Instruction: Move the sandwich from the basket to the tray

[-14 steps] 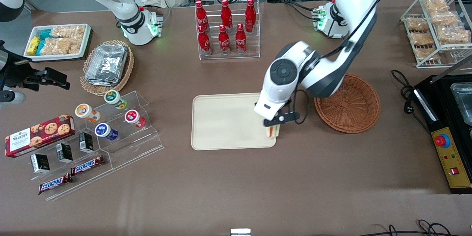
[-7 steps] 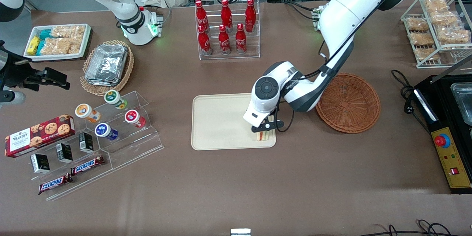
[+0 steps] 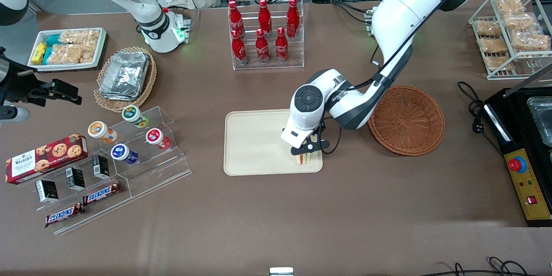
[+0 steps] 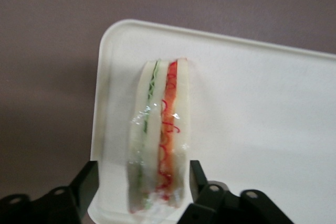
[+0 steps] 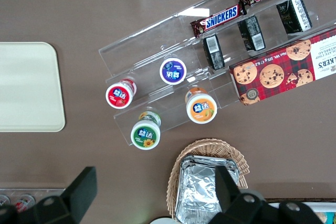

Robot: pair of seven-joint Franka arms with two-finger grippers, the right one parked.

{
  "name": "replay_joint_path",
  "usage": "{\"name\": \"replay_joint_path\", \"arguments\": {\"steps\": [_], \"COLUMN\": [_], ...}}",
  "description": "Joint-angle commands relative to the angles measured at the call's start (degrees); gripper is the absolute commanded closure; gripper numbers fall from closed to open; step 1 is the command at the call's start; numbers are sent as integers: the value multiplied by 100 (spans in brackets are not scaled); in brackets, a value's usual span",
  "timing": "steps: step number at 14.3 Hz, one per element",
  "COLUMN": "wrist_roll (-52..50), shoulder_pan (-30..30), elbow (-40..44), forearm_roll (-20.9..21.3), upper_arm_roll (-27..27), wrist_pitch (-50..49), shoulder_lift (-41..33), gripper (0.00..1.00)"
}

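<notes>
The sandwich (image 3: 303, 159) stands on its edge on the cream tray (image 3: 254, 142), close to the tray corner nearest the front camera at the working arm's end. In the left wrist view its red, orange and green layers (image 4: 160, 140) face the camera over the tray (image 4: 252, 108). My left gripper (image 3: 307, 150) straddles the sandwich, open. One finger (image 4: 90, 174) is well clear of the bread and the other finger (image 4: 196, 170) is close beside it. The reddish-brown basket (image 3: 407, 120) sits empty beside the tray, toward the working arm's end.
A rack of red bottles (image 3: 265, 34) stands farther from the camera than the tray. An acrylic stand with cups (image 3: 138, 138) and a tan basket of foil containers (image 3: 125, 75) lie toward the parked arm's end. A black machine (image 3: 526, 146) sits at the working arm's end.
The gripper carried the sandwich from the tray's edge inward over the tray, toward the parked arm's end, and came lower. Its fingers now stand apart from the sandwich.
</notes>
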Motion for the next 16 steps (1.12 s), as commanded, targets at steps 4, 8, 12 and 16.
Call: {"name": "replay_joint_path", "arguments": {"steps": [4,8,12,16], "wrist_roll": [-57,826,3453,6275], "shoulder_pan": [660,1592,1560,1269], "elbow": [-40,-92,-250,-698], "forearm_roll": [-626,-876,-1859,-1878], "upper_arm_roll": [-3,32,1680,3088], "wrist_pitch": [-1159,-2547,-3420,-3537], "shoulder_lift": [-1466,-2557,-3655,-4316], "gripper": [0,0,0,0]}}
